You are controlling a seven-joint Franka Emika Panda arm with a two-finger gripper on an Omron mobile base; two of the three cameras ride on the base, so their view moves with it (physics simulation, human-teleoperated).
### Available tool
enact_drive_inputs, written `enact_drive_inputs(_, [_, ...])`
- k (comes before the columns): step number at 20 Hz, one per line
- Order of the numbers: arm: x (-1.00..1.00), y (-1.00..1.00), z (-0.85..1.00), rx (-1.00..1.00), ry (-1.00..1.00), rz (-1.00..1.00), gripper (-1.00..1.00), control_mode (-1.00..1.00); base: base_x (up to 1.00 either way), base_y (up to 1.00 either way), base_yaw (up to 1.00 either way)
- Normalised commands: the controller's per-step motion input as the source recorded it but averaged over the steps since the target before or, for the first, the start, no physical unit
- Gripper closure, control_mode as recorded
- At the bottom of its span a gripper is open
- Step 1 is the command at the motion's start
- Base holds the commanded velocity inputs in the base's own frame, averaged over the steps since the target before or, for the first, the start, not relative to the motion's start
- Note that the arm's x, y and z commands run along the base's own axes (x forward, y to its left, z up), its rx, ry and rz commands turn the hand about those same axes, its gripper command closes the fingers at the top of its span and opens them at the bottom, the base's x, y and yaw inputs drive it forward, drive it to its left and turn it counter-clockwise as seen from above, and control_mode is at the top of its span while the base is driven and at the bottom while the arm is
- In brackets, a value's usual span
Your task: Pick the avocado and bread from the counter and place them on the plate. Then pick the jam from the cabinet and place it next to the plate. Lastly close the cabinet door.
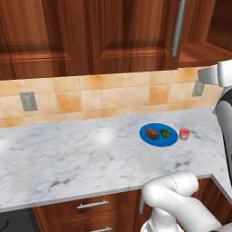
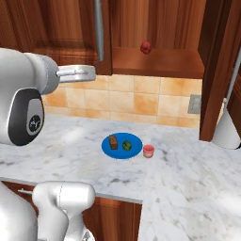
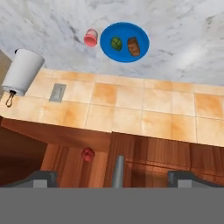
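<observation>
**Food on plate, jam beside it, cabinet door open**

The bread (image 1: 152, 133) and avocado (image 1: 165, 133) are lying side by side on the plate (image 1: 158, 142), apart from each other. The jam (image 1: 184, 133) is standing upright on the counter (image 1: 68, 158), just beside the plate's rim. The gripper (image 3: 113, 178) is spreading its fingertips (image 3: 43, 178) wide, and the door's (image 2: 104, 28) silver handle (image 3: 118, 171) is showing mid-gap (contact can't be told). The door is standing open off the cabinet (image 2: 160, 63). A dark red round thing (image 2: 146, 46) is sitting on the shelf inside. A white cylinder (image 3: 22, 71) is standing near a wall outlet (image 3: 57, 92).
</observation>
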Motion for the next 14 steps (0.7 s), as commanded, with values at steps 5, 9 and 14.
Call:
enact_drive_inputs(5, [-0.36, 0.0, -0.11, 0.0, -0.07, 0.0, -1.0, -1.0, 0.0, 0.0, 0.0])
enact_drive_inputs(9, [-0.43, 0.0, -0.02, 0.0, -0.1, 0.0, -1.0, -1.0, 0.0, 0.0, 0.0])
enact_drive_inputs(14, [-0.55, 0.0, 0.0, 0.0, -0.11, 0.0, -1.0, -1.0, 0.0, 0.0, 0.0])
